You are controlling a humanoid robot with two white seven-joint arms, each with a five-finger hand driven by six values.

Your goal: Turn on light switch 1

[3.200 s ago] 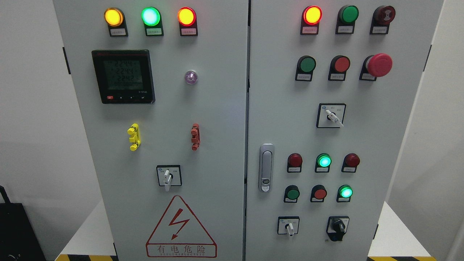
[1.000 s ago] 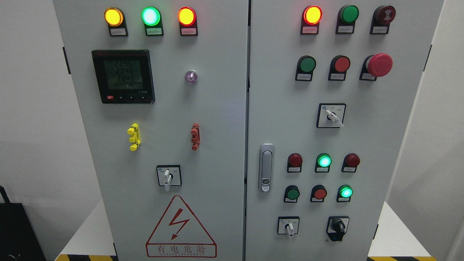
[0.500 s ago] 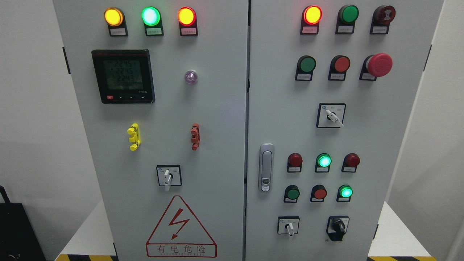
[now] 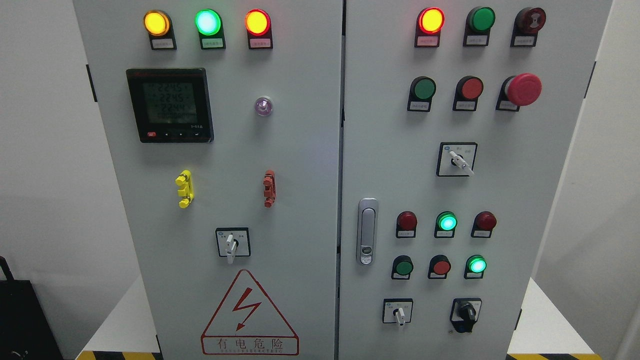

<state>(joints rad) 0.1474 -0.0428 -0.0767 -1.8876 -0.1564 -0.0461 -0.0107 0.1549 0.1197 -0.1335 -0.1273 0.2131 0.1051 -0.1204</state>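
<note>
Facing the cabinet (image 4: pixel 300 150) in the head view; neither hand is in frame, so their state cannot be told. Labels are too small to read, so which control is light switch 1 is uncertain. Candidates, taking the door handle (image 4: pixel 367 231) as landmark: white-lever selector (image 4: pixel 398 311) below and just right of it, black-knob selector (image 4: pixel 466 312) further right, another lever selector (image 4: pixel 232 243) to its left. Judgement: small rigid levers, stiff detent, light torque; pinch the lever tip with two fingertips and twist, without pressing on neighbouring buttons.
</note>
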